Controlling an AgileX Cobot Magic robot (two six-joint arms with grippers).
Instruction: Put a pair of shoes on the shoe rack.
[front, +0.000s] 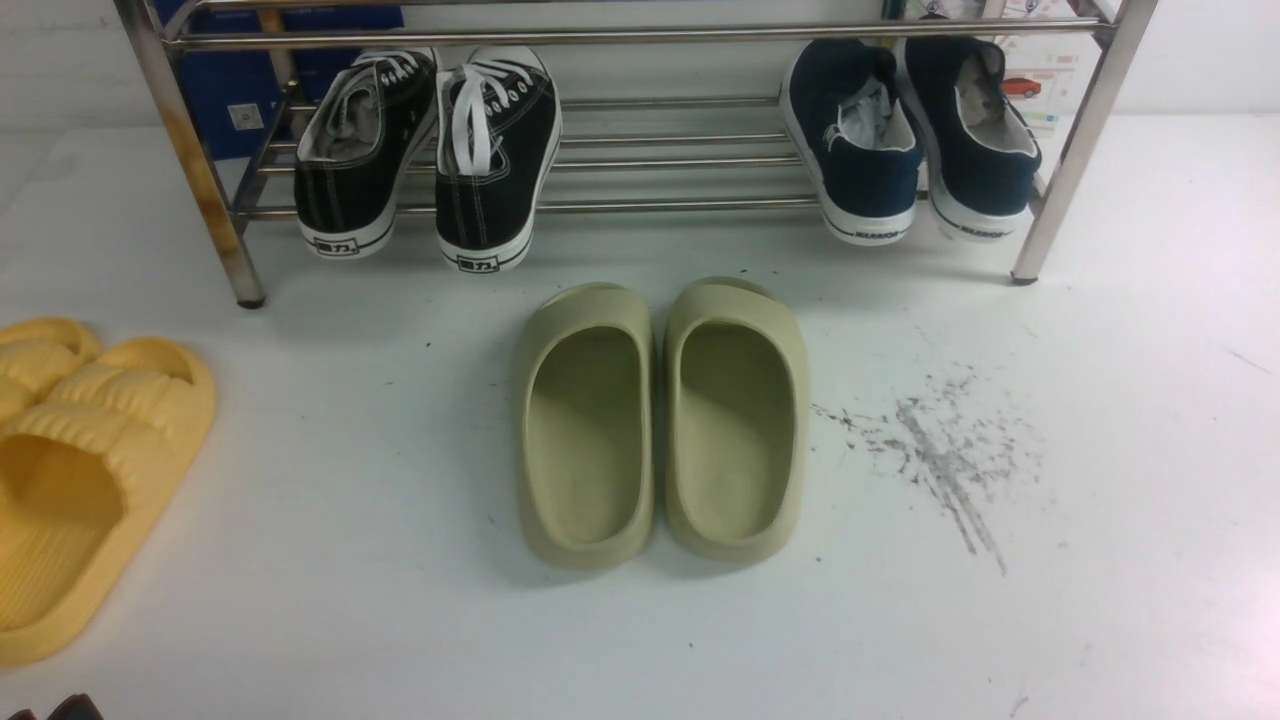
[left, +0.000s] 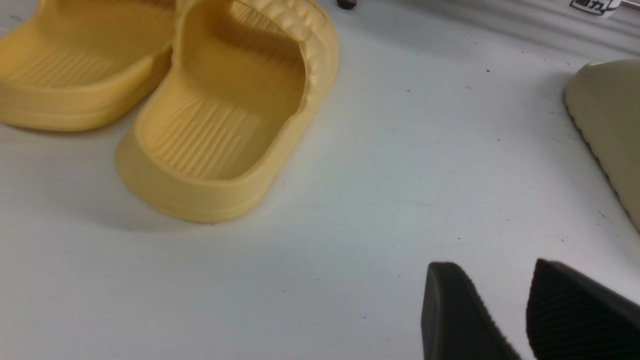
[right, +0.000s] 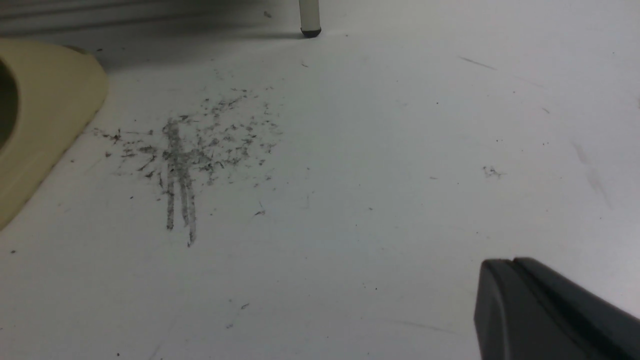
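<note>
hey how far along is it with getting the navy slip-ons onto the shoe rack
It looks done: both navy slip-ons rest on the shoe rack, at its right end, heels hanging over the front bar. Nothing is in hand: the right gripper is shut on nothing and the left gripper is open over bare table. Nothing of the task seems left.
</note>
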